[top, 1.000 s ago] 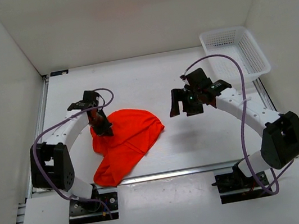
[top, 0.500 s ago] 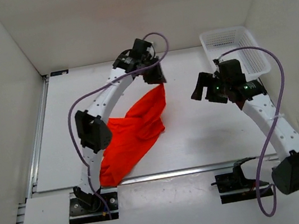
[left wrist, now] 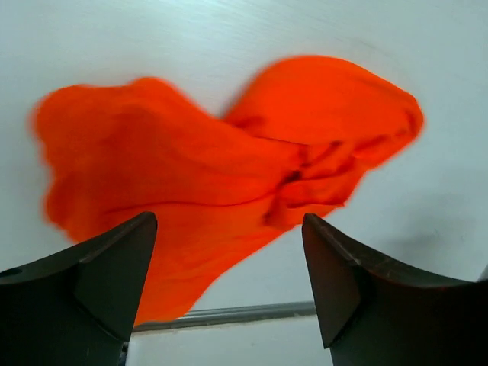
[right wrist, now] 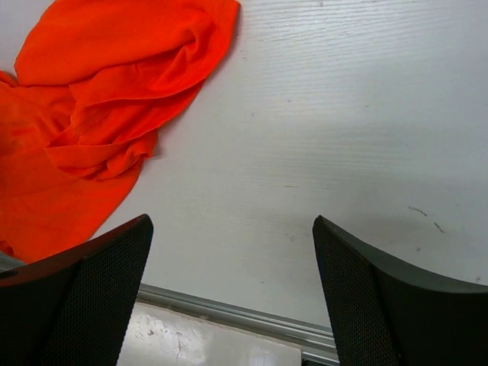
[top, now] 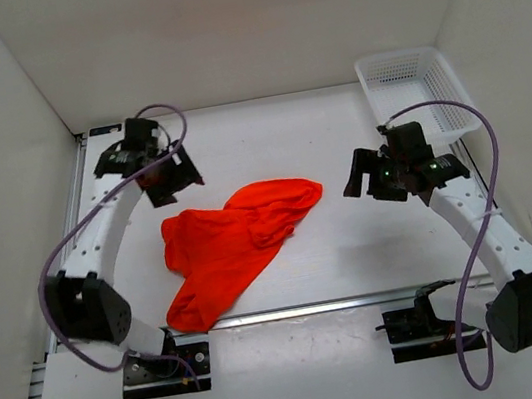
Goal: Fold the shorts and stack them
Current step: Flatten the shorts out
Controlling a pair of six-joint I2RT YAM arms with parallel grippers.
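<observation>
The shorts [top: 237,242] lie crumpled on the white table, a bright orange-red heap running from the near left toward the middle, with a folded lobe at the far right end. No drawstring shows. My left gripper [top: 172,180] hangs open above the table, up-left of the shorts and apart from them. In the left wrist view its gripper [left wrist: 229,221] holds nothing and the shorts [left wrist: 229,168] lie below. My right gripper [top: 376,180] is open to the right of the shorts. In the right wrist view its gripper [right wrist: 231,221] frames bare table, with the shorts [right wrist: 99,99] at the upper left.
A white mesh basket [top: 421,89] stands at the far right corner of the table. White walls enclose the table on three sides. A metal rail [right wrist: 229,313] runs along the table's near edge.
My left gripper lifted the shorts' edge toward the far middle, let go and swung back to the far left. The shorts now lie stretched further right. My right arm drew back to the right.
</observation>
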